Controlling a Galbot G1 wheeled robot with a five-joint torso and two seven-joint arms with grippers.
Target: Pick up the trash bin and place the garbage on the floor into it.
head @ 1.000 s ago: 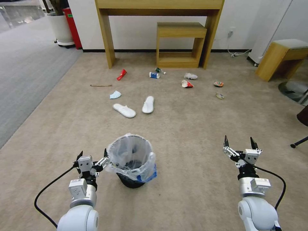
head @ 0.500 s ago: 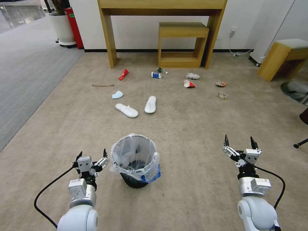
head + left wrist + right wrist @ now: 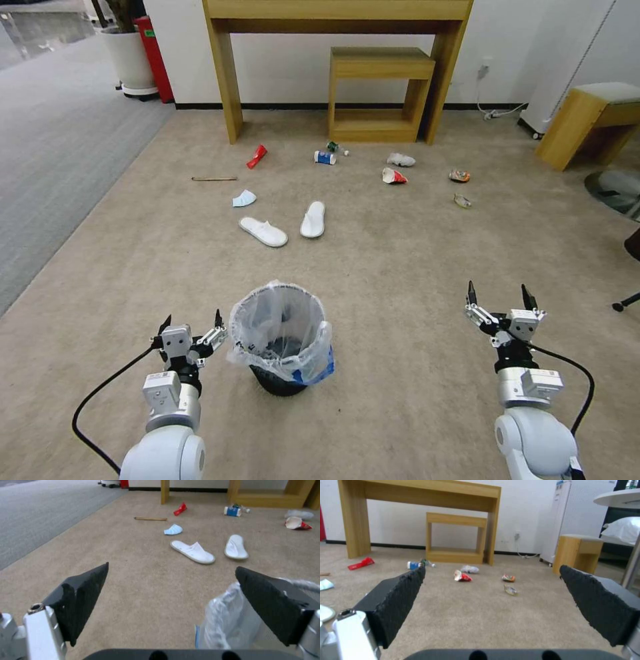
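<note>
Bag-lined black trash bin upright on beige floor, garbage scattered beyond

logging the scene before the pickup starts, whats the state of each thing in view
trash bin: upright on the carpet, bag-lined, not held
left tool: open, beside the bin, bag edge at its inner finger
right tool: open, empty, apart from the bin
two slippers: flat on the floor
face mask: on the floor
red-white paper cup: tipped on its side
blue-white cup: on its side
</note>
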